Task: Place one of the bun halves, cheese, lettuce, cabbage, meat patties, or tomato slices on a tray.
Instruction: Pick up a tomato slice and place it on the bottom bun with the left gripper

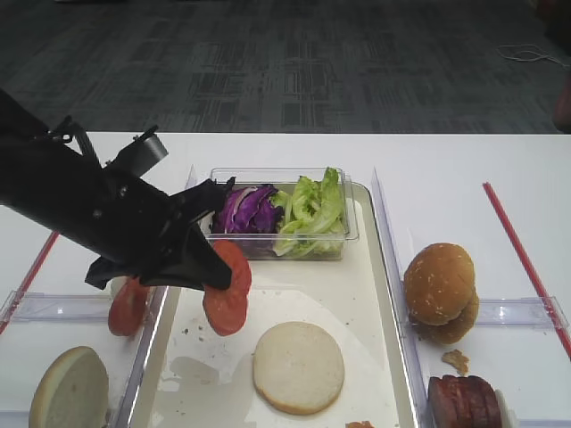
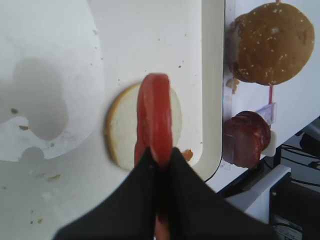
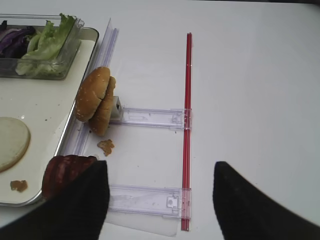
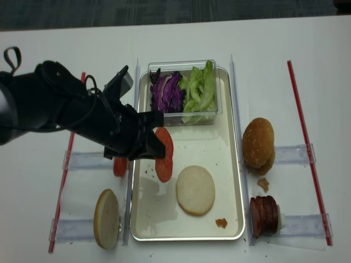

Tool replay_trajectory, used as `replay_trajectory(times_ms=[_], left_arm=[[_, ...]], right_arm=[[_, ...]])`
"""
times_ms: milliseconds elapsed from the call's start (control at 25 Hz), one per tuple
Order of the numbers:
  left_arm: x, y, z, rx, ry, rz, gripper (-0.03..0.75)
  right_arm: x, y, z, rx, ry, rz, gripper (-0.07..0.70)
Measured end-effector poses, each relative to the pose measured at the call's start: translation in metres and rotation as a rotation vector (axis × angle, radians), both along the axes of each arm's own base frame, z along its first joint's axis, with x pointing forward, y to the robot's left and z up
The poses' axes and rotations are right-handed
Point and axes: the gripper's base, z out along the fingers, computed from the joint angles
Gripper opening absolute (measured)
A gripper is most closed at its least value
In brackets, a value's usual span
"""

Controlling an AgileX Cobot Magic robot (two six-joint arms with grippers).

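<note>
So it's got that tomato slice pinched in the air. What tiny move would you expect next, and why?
Probably a short carry toward the bun half lying cut face up on the tray, then down. The left gripper is shut on a tomato slice, which hangs above bare tray beside the bun, not over it.

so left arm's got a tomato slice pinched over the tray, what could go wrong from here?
1. The left gripper pinches the tomato slice edge-on by its rim, so the slice could slip out early or tear.
2. The slice hangs left of the bun half lying cut face up on the tray; released now, it would likely land on bare tray.
3. The clear box of cabbage and lettuce sits just behind the gripper and could be nudged.
</note>
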Motion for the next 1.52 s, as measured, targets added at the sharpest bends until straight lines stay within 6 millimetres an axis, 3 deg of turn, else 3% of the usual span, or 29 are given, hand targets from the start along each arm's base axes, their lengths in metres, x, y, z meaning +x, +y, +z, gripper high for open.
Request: replay_trajectory(times_ms=[400, 720, 1520], left_arm=[[-0.011, -0.035, -0.004, -0.032, -0.047, -0.076, 0.003], [-0.011, -0.049, -0.018, -0.044, -0.004, -0.056, 0.003], [-0.029, -0.081, -0.016, -0.072, -0.052, -0.103, 0.003]], right_arm=[[0.0, 0.0, 0.0, 0.0, 0.0, 0.0, 0.468], [0.0, 0.0, 0.0, 0.0, 0.0, 0.0, 0.468], [0.0, 0.0, 0.0, 0.0, 0.0, 0.0, 0.468]])
